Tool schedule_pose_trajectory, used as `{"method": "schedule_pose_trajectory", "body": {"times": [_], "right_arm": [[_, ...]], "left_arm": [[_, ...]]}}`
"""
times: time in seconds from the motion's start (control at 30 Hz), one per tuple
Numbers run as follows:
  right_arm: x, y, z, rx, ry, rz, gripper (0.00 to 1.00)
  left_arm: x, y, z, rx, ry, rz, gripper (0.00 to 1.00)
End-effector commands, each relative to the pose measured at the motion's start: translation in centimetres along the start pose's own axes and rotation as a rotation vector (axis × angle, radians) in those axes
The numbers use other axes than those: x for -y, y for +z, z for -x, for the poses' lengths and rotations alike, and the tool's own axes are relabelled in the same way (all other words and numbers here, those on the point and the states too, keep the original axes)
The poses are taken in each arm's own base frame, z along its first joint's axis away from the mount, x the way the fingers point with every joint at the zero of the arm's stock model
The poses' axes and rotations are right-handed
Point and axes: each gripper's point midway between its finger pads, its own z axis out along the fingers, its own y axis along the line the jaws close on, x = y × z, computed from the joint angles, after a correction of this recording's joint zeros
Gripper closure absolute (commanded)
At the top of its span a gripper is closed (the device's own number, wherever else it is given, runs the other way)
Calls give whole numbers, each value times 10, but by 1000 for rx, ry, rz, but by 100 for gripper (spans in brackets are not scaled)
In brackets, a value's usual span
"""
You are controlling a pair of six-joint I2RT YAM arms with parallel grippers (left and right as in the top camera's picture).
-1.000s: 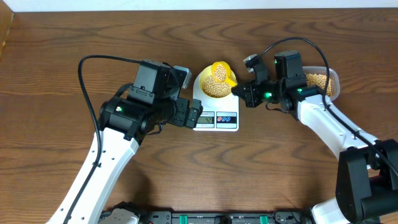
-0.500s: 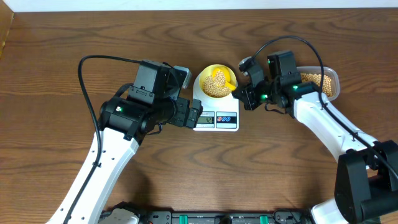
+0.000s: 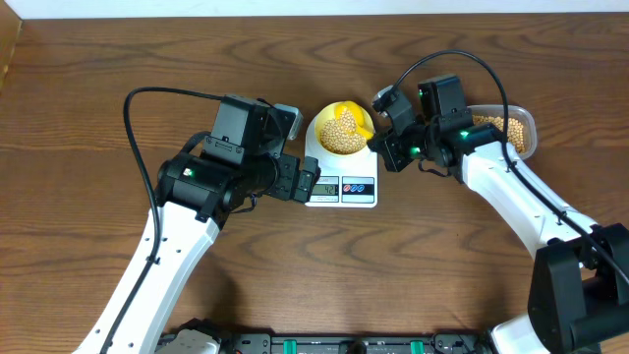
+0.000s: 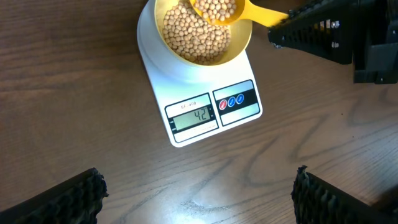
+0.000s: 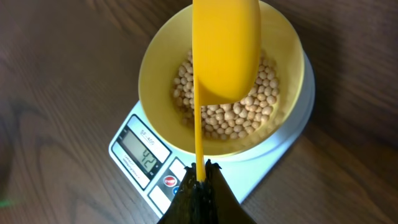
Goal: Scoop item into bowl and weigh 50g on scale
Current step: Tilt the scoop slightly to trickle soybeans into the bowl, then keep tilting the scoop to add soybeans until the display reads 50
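Observation:
The pale yellow bowl (image 5: 155, 68) sits on the white scale (image 5: 292, 124), partly filled with tan beans (image 5: 249, 112). The display (image 5: 142, 154) reads 42. My right gripper (image 5: 199, 174) is shut on the thin handle of a bright yellow scoop (image 5: 225, 50), which hangs over the bowl. In the left wrist view the scoop (image 4: 217, 9) still carries beans above the bowl (image 4: 239, 46) and scale (image 4: 158, 68). My left gripper (image 4: 199, 186) stands wide open over bare wood in front of the scale, holding nothing. Overhead, the bowl (image 3: 342, 135) lies between both grippers.
A clear plastic tub (image 3: 511, 128) with more beans stands behind the right arm at the back right. The left arm's wrist (image 3: 295, 177) hovers close to the scale's left front corner. Dark wooden table (image 3: 442, 256) all around.
My right gripper has turned slightly in place, keeping the scoop over the bowl. The left arm has not moved.

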Motion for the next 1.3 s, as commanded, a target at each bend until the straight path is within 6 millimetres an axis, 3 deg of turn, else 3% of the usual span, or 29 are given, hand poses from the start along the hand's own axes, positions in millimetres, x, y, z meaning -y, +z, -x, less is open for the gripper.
{"method": "schedule_pose_trajectory", "body": {"times": [0.0, 1.27], "right_arm": [[-8, -13, 18, 45, -80, -13, 99], [-12, -16, 14, 28, -128, -9, 99]], "left_arm": [[1, -10, 10, 36, -7, 5, 2], [1, -10, 10, 36, -7, 5, 2]]}}
